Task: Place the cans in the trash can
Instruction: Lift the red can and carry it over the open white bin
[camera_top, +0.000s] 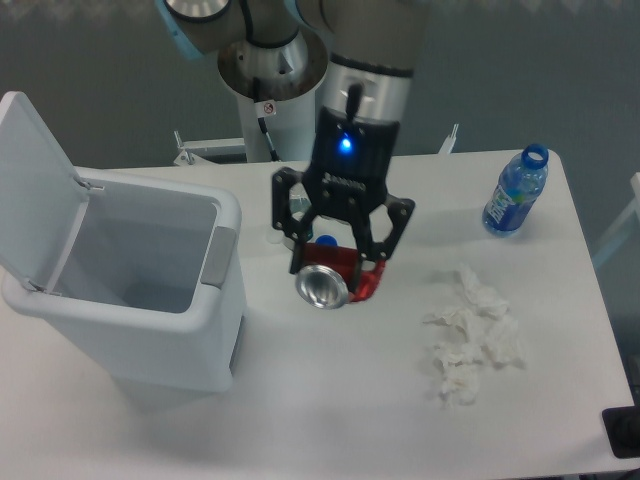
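Tool: the tool (338, 268) has its two black fingers closed around the red can (330, 282). It looks like a firm hold.
Red can: it lies on its side in the tool, with its shiny round top facing us. It is lifted well above the tabletop.
Trash can: the big white trash can (140, 290) stands to the left of the red can, close by. Its lid (35, 190) is flipped up, so the top is wide open.
Step in hand: I think the arm must carry the red can over to the trash can.
How to do it well: lift the red can higher than the white rim first. Then slide it across until it hangs over the middle of the hole. Let go only then.
Watch out: if the can stays too low, it may bump the side of the trash can.
Other things: a blue bottle (516, 192) stands far to the right. Some crumpled white paper (470, 335) lies on the right too. Both are out of the way.
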